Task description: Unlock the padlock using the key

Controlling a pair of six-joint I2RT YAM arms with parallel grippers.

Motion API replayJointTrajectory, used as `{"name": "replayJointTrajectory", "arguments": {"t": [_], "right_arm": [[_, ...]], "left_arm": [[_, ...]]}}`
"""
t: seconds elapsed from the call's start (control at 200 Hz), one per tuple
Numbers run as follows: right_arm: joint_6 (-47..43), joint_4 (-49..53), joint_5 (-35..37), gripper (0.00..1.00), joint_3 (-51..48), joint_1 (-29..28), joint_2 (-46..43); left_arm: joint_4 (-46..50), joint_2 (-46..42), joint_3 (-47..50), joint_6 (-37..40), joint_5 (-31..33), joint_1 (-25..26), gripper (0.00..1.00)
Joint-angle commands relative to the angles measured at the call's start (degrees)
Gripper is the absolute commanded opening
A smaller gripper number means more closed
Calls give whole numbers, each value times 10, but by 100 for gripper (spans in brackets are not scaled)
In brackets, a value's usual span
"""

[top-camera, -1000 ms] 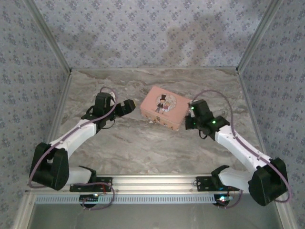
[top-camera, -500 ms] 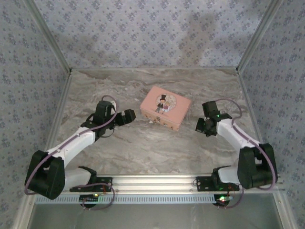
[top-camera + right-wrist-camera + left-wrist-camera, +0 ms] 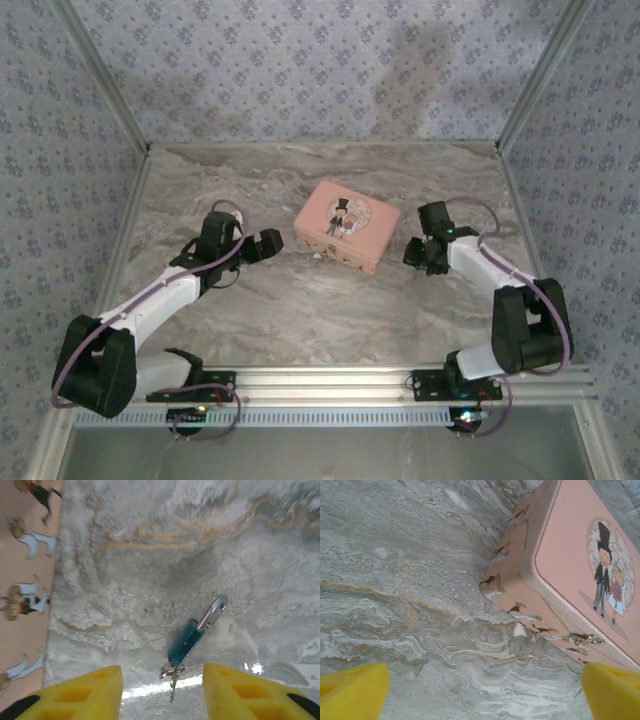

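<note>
The right arm folds sharply at the elbow and reaches back inward, its wrist low over the marble table (image 3: 300,310) just right of the pink tin (image 3: 347,225), with the right gripper (image 3: 415,252) released and its yellow fingers (image 3: 80,692) spread. The padlock (image 3: 186,641) lies flat on the table just ahead of those fingers, and the key (image 3: 172,686) on a small ring (image 3: 167,670) at its near end lies between the fingertips, touching neither. The left arm stretches low toward the tin's left side, the left gripper (image 3: 270,243) likewise spread wide and holding nothing.
</note>
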State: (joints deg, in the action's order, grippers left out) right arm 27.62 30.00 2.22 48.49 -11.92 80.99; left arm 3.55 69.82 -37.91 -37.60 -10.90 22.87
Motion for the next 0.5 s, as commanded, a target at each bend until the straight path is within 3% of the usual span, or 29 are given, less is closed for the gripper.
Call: {"name": "replayJointTrajectory", "arguments": {"t": [0.0,0.01,0.025,0.16,0.25,0.375,0.445,0.495], "right_arm": [[-15,42,36,89,42,0,-40],[-19,42,39,97,44,0,-43],[-23,42,44,100,49,0,-46],[-46,36,122,100,92,8,-57],[-36,-5,216,100,97,16,-60],[-110,-212,332,100,3,23,-89],[-148,-340,372,100,-64,35,-89],[-155,-402,385,100,-94,50,-77]], "left_arm": [[39,11,-40,-5,39,-8,98],[43,12,-42,-5,44,-9,98],[49,12,-46,-3,51,-10,98],[71,6,-84,46,102,-23,98],[64,-4,-95,118,147,-33,98],[-5,-35,-58,225,292,-41,98],[-74,-48,-15,287,310,-67,98],[-99,-46,8,284,321,-97,98]]}}
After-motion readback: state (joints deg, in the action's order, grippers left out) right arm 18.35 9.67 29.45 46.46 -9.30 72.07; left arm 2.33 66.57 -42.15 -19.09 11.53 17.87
